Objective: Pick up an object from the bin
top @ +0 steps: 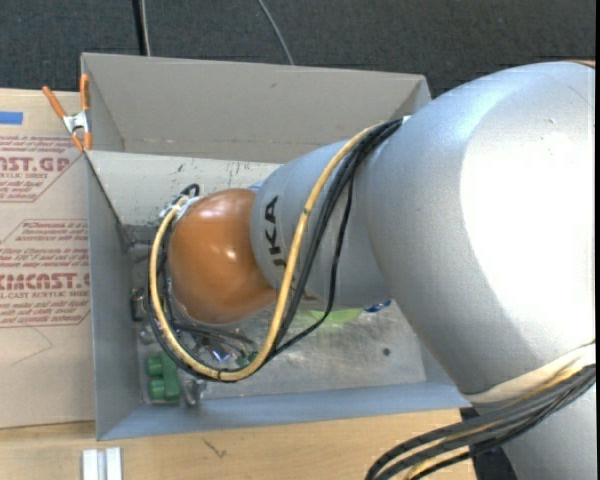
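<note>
- The arm (460, 238) reaches in from the bin's right edge and covers most of the floor of the grey bin (250, 98).
- The orange cover (215, 253) on the wrist hangs over the left half of the bin, ringed by yellow and black cables (280, 308).
- The gripper (205, 350) is tucked under that cover; only a dark part shows among the cables, so I cannot tell whether it is released or clenched, or which thing it is over.
- A green block (160, 378) with studs lies in the bin's front left corner, just beside the gripper.
- Near the front wall, a pale green thing (335, 318) and a blue and white scrap (380, 306) peek out from under the arm, too hidden to identify.
</note>
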Controlling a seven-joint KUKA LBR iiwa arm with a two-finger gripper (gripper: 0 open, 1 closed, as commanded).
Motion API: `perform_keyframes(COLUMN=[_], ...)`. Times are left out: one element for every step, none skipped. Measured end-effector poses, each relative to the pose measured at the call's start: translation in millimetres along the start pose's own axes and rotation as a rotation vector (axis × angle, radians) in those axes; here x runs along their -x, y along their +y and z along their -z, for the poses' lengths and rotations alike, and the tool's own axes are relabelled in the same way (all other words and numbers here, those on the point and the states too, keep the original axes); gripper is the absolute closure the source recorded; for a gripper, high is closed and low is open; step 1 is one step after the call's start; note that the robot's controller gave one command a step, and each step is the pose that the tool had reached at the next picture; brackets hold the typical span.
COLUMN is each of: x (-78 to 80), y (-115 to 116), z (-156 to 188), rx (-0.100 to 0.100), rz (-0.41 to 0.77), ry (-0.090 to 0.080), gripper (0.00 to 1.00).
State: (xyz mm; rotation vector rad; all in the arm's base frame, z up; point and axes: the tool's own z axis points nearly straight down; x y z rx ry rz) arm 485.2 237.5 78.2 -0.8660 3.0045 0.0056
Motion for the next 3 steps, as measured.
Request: perform_keyframes(x=[0.2,0.5,13.1], y=[-5,7,-3], z=[0,74,148], rx=[-0.003,0.001,-0.001], rz=[-0.008,-0.022,-0.018], ry=[-0.001,0.008,0.004], gripper=[1.00,1.00,1.00])
